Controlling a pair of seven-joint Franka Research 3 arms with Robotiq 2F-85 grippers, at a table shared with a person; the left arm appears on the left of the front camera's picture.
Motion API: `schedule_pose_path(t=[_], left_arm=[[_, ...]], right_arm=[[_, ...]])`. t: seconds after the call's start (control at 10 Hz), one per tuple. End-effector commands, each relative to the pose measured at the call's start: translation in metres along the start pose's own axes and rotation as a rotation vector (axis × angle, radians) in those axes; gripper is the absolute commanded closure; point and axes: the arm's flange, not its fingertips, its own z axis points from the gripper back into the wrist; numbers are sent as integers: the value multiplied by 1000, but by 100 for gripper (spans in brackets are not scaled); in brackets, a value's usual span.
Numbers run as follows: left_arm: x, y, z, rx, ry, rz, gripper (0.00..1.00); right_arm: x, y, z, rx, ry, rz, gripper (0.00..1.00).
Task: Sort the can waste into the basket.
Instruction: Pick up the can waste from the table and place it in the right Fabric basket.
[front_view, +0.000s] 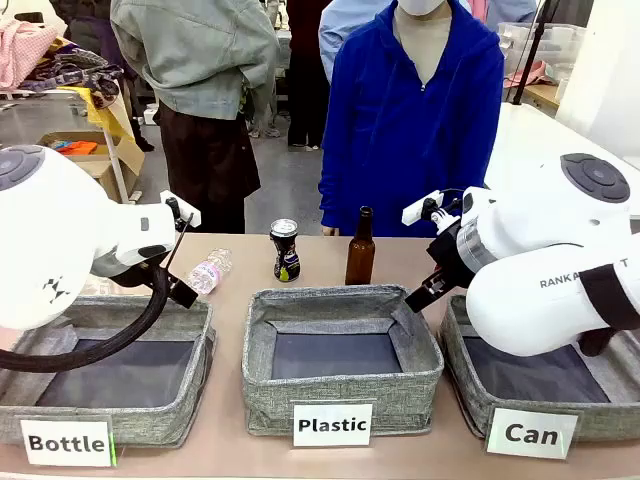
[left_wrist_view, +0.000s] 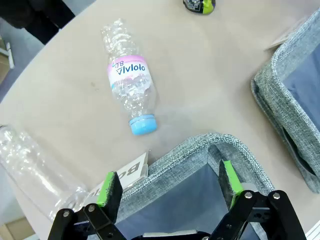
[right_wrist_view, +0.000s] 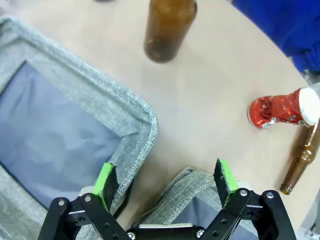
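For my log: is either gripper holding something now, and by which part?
Nothing is held. The left gripper and the right gripper are both open and empty.

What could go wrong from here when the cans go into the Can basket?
The red can looks crushed and lies right beside a fallen brown bottle; a grasp could slip or drag the bottle along. The black can stands close to an upright brown bottle, which a reaching arm might topple. The Plastic basket sits between that can and the Can basket; an early release would missort it.
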Motion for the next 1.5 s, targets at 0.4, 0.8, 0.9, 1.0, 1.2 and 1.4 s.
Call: schedule_pose_path(t=[0.4,0.8,0.9,1.0,1.2,1.4], left_arm=[[0,0,0,0,0,0,0],[0,0,0,0,0,0,0],[0,0,0,0,0,0,0],[0,0,0,0,0,0,0],[0,0,0,0,0,0,0],[0,0,0,0,0,0,0]], right_arm=[[0,0,0,0,0,0,0],[0,0,0,0,0,0,0],[0,0,0,0,0,0,0],[0,0,0,0,0,0,0],[0,0,0,0,0,0,0],[0,0,0,0,0,1,0]])
